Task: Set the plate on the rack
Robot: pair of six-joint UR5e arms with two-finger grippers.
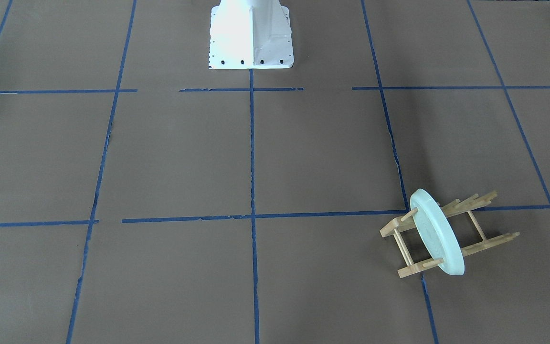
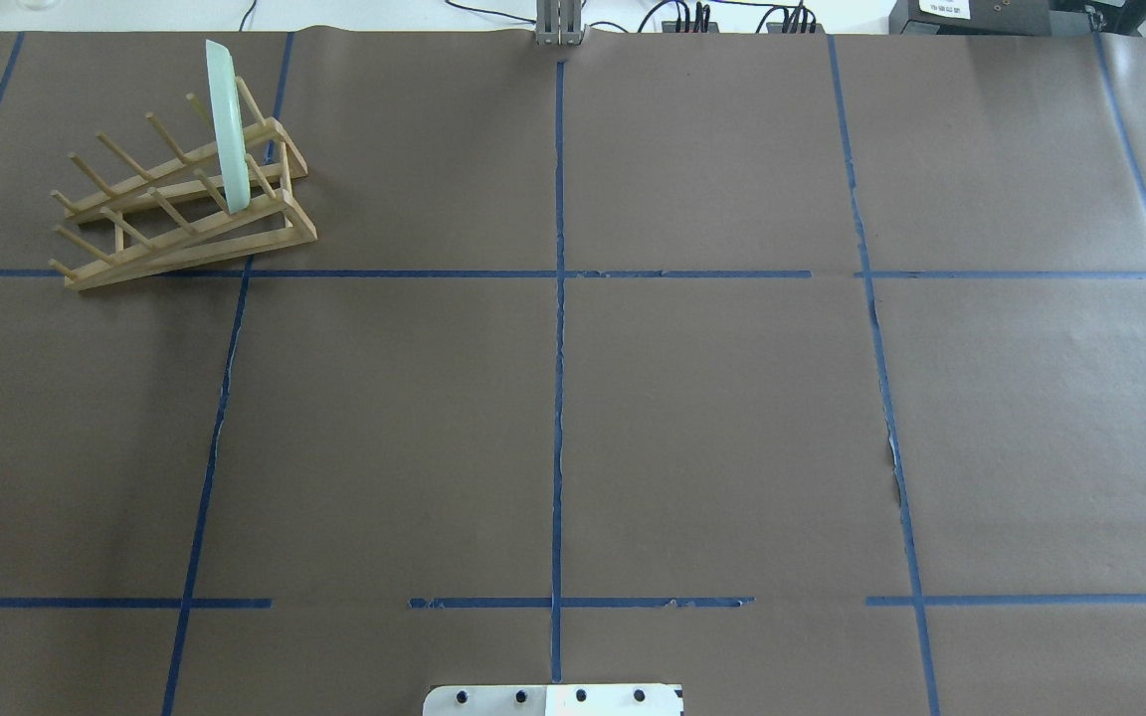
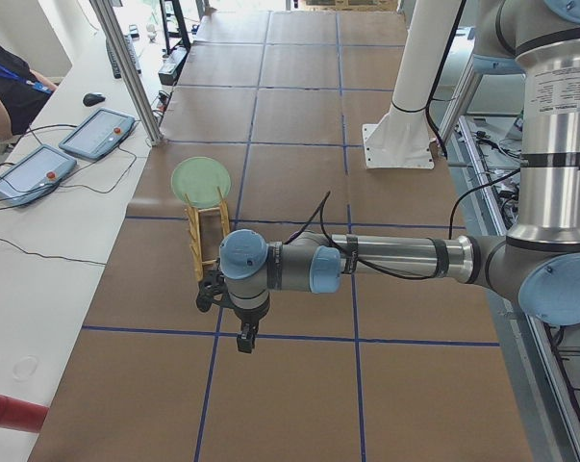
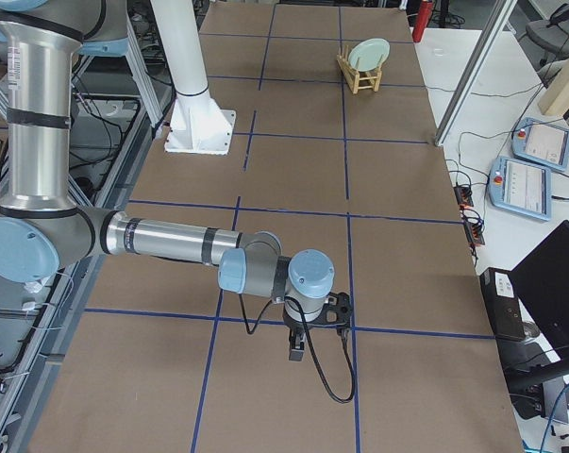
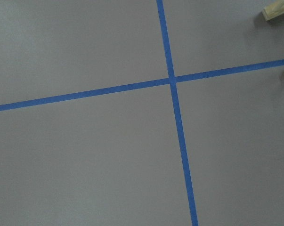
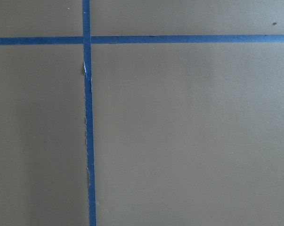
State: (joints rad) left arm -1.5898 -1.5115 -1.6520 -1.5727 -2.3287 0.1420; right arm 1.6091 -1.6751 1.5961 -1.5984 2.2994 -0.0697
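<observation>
The pale mint-green plate [image 1: 435, 234] stands on edge between the pegs of the light-wood rack [image 1: 487, 241], near one end of it. Both also show at the far left of the overhead view, plate [image 2: 225, 124] and rack [image 2: 185, 239]. In the exterior left view the plate [image 3: 200, 180] and rack [image 3: 205, 245] lie just beyond my left gripper [image 3: 244, 337], which hangs above the table. My right gripper [image 4: 298, 347] hangs far from the plate [image 4: 370, 54]. I cannot tell whether either is open or shut. A rack corner [image 5: 277, 8] shows in the left wrist view.
The white robot base [image 1: 251, 36] stands at the table's robot side. Blue tape lines [image 2: 558, 298] grid the brown paper cover. Beyond the far edge are a metal post [image 3: 126, 72], control tablets [image 3: 97, 133] and a seated person [image 3: 6, 82].
</observation>
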